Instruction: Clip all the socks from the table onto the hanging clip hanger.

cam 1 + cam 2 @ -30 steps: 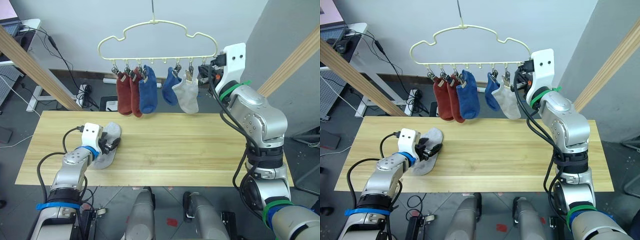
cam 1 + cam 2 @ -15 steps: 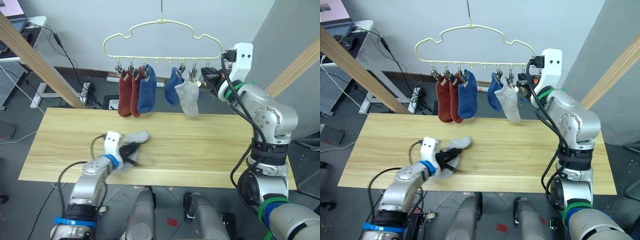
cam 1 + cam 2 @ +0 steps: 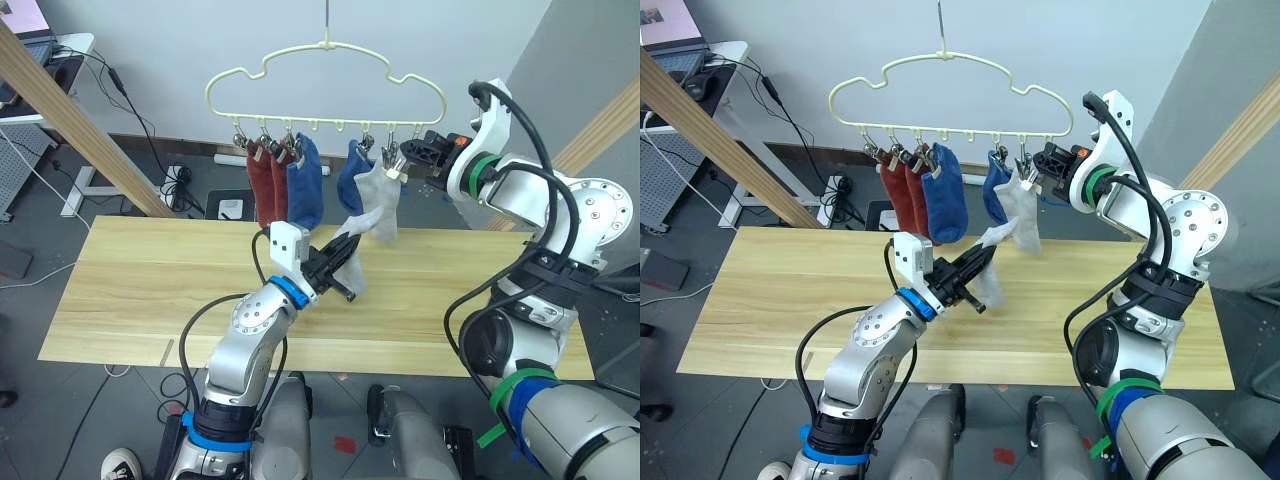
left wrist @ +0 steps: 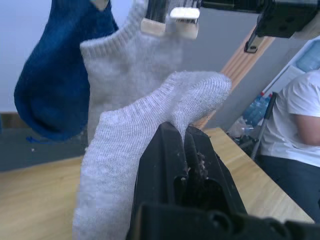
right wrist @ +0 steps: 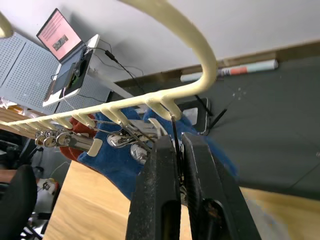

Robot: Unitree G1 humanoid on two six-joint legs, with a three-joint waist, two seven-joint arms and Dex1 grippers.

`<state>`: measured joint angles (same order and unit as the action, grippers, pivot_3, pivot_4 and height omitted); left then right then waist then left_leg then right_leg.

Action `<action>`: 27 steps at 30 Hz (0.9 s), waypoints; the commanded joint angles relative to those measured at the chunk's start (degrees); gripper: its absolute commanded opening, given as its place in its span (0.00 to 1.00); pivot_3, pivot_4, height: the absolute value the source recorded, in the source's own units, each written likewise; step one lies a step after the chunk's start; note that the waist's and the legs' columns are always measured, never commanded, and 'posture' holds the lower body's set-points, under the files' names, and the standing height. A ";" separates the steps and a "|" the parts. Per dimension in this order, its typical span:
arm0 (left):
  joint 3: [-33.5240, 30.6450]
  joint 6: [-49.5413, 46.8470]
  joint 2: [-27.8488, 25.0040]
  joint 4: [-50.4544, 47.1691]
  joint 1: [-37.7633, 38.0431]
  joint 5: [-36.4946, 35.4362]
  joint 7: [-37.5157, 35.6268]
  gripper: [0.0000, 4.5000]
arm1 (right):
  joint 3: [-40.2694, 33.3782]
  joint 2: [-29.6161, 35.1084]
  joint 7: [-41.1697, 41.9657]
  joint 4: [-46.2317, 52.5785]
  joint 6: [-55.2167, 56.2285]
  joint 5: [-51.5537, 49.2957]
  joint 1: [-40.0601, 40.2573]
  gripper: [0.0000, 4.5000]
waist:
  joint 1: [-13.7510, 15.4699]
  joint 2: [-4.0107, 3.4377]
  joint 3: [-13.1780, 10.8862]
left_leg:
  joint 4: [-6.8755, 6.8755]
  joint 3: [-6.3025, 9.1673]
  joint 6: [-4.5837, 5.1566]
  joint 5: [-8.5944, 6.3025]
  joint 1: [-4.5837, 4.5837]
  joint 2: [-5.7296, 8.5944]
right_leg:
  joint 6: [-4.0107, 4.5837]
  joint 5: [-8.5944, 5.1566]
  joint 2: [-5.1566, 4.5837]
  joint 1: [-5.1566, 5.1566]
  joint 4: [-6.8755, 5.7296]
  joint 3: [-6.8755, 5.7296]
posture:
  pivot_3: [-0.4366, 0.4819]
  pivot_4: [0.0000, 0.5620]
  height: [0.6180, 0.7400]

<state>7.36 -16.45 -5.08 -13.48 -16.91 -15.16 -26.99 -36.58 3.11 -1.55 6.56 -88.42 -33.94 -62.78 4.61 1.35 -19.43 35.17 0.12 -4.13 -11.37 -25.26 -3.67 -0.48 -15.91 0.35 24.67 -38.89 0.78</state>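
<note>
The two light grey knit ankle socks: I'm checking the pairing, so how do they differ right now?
The hung light grey sock dangles from a metal clip on the pale-yellow wire hanger; the held light grey sock is pinched in the left gripper, lifted above the wooden table. Both share ribbed cuffs.

So the left gripper (image 3: 345, 262) has lifted the last light grey knit sock (image 3: 352, 252) off the wooden surface (image 3: 130, 290) and carried it up beside the clipped grey sock (image 3: 380, 205) on the pale-yellow wire hanger (image 3: 325, 75).
</note>
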 commanded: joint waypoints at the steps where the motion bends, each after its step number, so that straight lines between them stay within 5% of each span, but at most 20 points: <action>1: 0.32 3.44 1.01 -0.26 -1.44 0.64 0.90 0.01 | -3.75 -0.09 -3.02 0.60 -3.66 2.73 0.42 0.00 | -0.05 0.00 0.00 | 0.00 0.00 0.01 0.00 -0.01 0.02 | 0.00 0.00 -0.01 0.00 0.01 0.00 | 0.59 0.61 1.00; 27: 1.93 11.69 2.58 7.56 -7.18 5.54 4.08 0.01 | -5.68 -2.97 -9.88 1.32 -4.08 -2.87 0.34 0.00 | -0.35 0.00 0.00 | 0.00 0.03 0.05 0.01 -0.04 0.02 | -0.04 -0.02 -0.01 0.00 0.00 -0.04 | 0.57 0.63 1.00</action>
<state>9.17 -6.75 -2.92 -4.87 -23.74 -10.27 -23.19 -41.29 -0.39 -8.90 7.32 -91.54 -37.63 -64.45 4.26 1.35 -19.44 35.17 0.15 -4.08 -11.37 -25.30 -3.65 -0.51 -15.94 0.34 24.67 -38.88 0.74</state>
